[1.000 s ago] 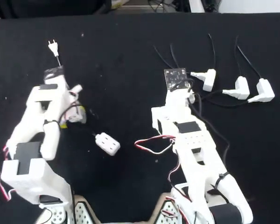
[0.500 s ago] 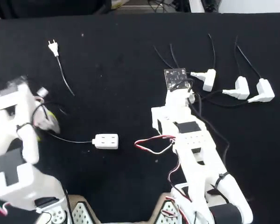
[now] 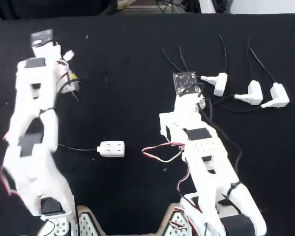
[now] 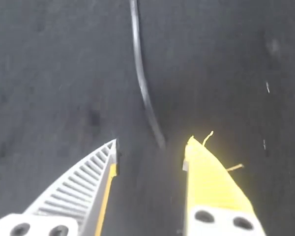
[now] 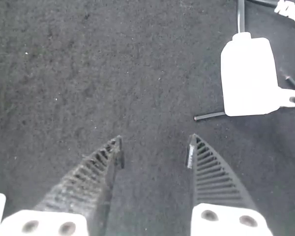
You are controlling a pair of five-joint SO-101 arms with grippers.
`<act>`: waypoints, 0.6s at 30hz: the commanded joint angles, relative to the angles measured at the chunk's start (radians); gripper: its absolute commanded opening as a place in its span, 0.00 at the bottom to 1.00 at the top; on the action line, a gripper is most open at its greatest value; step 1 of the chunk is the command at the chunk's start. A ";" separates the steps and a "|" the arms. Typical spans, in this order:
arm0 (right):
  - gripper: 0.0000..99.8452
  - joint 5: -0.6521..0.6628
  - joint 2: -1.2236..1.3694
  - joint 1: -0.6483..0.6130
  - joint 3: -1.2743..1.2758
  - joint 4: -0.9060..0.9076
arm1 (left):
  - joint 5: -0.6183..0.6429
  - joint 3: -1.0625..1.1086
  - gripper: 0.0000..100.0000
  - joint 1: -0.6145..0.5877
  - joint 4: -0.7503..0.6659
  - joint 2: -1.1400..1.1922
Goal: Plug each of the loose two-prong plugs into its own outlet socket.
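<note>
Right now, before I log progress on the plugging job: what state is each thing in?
Left pincer: open, over a cable.
Right pincer: open, empty.
Socket: lying flat, nothing plugged in.
White blocks: all three lying flat, cables attached.

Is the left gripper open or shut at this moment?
Open. In the left wrist view the left gripper has its fingertips well apart; the thin black cable lies ahead of them, not clamped.

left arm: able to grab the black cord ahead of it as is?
Likely yes: the left gripper is open, and the black cord lies on the mat, running straight toward the gap, with nothing across it.
</note>
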 commanded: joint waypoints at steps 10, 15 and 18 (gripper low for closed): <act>0.20 -0.009 -0.038 0.008 -0.045 -0.020 | 0.222 -0.972 0.22 -0.018 0.307 0.652; 0.20 -0.009 -0.038 0.008 -0.045 -0.020 | 0.256 -1.202 0.09 -0.018 0.419 0.833; 0.20 -0.009 -0.038 0.008 -0.045 -0.020 | 0.256 -1.345 0.05 -0.008 0.503 0.910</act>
